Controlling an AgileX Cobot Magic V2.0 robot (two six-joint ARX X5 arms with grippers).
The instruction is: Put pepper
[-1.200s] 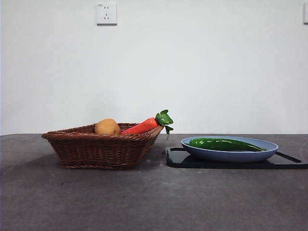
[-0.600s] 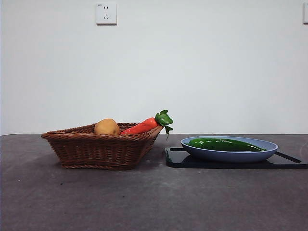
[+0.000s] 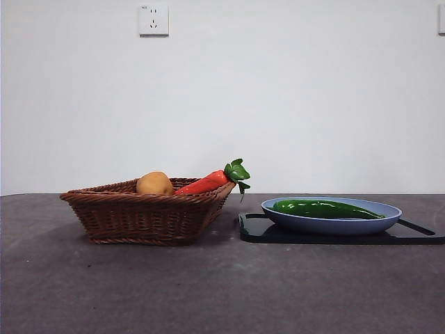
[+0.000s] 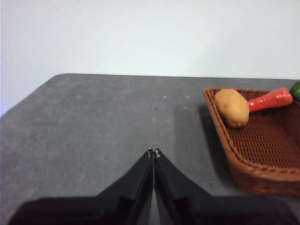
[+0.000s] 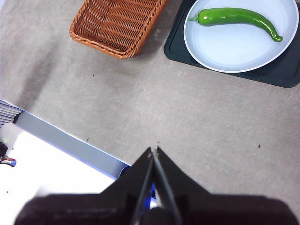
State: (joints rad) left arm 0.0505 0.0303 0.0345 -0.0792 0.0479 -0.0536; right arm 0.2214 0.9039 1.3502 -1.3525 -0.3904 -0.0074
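Green pepper (image 3: 325,208) half hidden behind plate rim (image 3: 334,224).

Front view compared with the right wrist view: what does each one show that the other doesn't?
Only the front view shows the potato and the carrot lying in the basket, plus the wall socket.

Only the right wrist view shows the right pincer, shut and hanging above bare table away from everything, and the pepper's full curved length from above.

Both show the basket, and the pepper lying in the blue plate on the dark board beside it. Neither shows the left pincer.
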